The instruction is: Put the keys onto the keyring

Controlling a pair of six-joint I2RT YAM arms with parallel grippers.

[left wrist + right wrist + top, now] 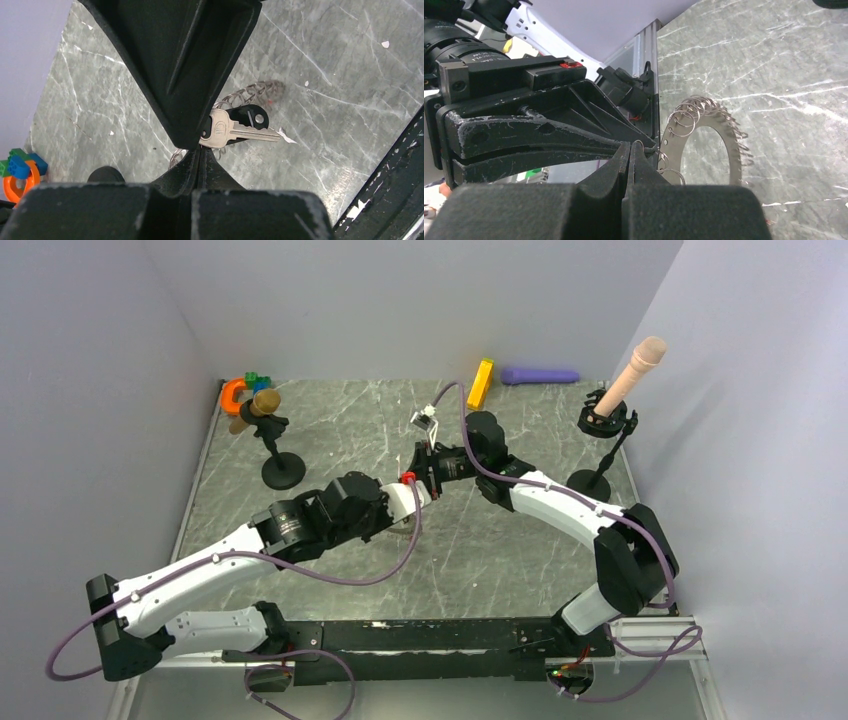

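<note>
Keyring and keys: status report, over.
Left gripper and right gripper both shut, tips meeting. Silver key and keyring at the pinch; which holds which, cannot tell. Nothing seen in the way.

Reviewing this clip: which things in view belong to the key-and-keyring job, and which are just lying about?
Belongs to the job:
silver key
black-headed key
loop of small rings
left gripper and right gripper, both shut

Lying about:
yellow block
purple cylinder
orange horseshoe piece
left black stand
right black stand
</note>
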